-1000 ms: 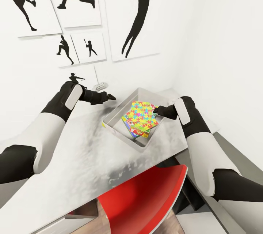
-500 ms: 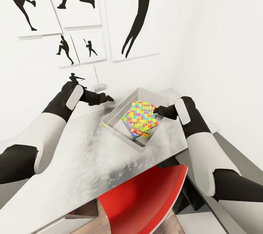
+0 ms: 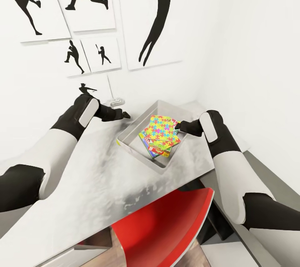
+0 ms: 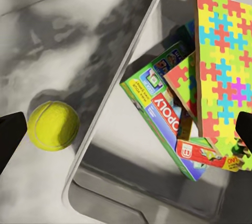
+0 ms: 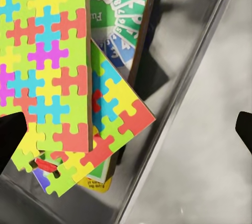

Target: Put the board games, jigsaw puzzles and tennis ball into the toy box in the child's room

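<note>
The toy box [image 3: 132, 147] stands on the table [image 3: 91, 175] by the wall. Inside it the two jigsaw puzzles [image 3: 161, 130] lie on top of the board games [image 3: 151, 147]. The left wrist view shows a green board game [image 4: 157, 108], a puzzle [image 4: 223, 61] and the toy box wall [image 4: 121, 82]. The tennis ball [image 4: 52, 125] rests on the table just outside that wall. My left gripper [image 3: 125, 114] hovers open beside the box's far left corner. My right gripper [image 3: 178, 125] is open over the box's right rim, above the puzzles [image 5: 47, 61].
A red chair [image 3: 162, 225] is tucked under the table's front edge. The white wall with black silhouette pictures [image 3: 154, 16] rises right behind the box. A small grey object [image 3: 116, 101] sits at the wall by the left gripper. A lower grey surface [image 3: 262, 175] lies at the right.
My left gripper has eased slightly down and back towards the box's corner, with its forearm shifting a little to the right. The right arm and the toys in the box have not moved.
</note>
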Controlling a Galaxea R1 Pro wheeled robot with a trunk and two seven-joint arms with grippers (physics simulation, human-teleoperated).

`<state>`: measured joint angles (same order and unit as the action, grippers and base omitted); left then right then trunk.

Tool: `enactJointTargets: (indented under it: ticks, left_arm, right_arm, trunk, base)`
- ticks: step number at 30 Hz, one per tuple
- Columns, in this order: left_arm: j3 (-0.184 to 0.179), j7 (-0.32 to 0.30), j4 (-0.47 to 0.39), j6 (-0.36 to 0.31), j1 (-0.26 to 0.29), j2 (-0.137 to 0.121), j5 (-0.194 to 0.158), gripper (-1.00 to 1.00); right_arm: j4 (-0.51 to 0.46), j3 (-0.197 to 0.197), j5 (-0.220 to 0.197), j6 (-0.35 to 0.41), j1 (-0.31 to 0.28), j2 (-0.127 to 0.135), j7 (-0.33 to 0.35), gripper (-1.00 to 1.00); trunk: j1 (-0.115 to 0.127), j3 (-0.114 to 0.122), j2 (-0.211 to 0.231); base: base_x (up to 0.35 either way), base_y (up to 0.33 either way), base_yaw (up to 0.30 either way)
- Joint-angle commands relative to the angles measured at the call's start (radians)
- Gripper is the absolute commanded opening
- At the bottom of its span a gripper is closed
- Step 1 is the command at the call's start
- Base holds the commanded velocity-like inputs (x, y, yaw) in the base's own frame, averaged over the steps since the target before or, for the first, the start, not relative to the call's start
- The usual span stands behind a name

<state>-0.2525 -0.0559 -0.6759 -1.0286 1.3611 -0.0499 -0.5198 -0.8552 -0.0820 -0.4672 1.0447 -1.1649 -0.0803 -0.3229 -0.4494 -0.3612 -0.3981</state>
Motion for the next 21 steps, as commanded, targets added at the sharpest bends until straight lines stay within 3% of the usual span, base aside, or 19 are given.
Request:
enactJointTargets:
  ticks: [1, 11, 21]
  left_arm:
    - [-0.005, -0.006, -0.001, -0.002, 0.001, -0.001, 0.005, 1.00]
    - [-0.011, -0.005, -0.001, -0.001, 0.001, 0.019, 0.006, 1.00]
    - [-0.011, -0.005, 0.000, -0.001, 0.001, 0.023, 0.006, 1.00]
  right_arm:
    - [-0.001, -0.003, -0.011, 0.002, -0.001, -0.001, -0.010, 1.00]
    - [-0.001, -0.005, -0.012, 0.002, 0.001, 0.000, -0.009, 1.00]
    - [-0.001, -0.005, -0.013, 0.002, 0.003, 0.001, -0.008, 1.00]
  trunk:
    - [-0.001, -0.002, -0.002]
    - [-0.001, -0.004, -0.002]
    - [-0.001, -0.008, -0.002]
  base:
    - [0.000, 0.000, 0.000]
    - [0.000, 0.000, 0.000]
    - [0.000, 0.000, 0.000]
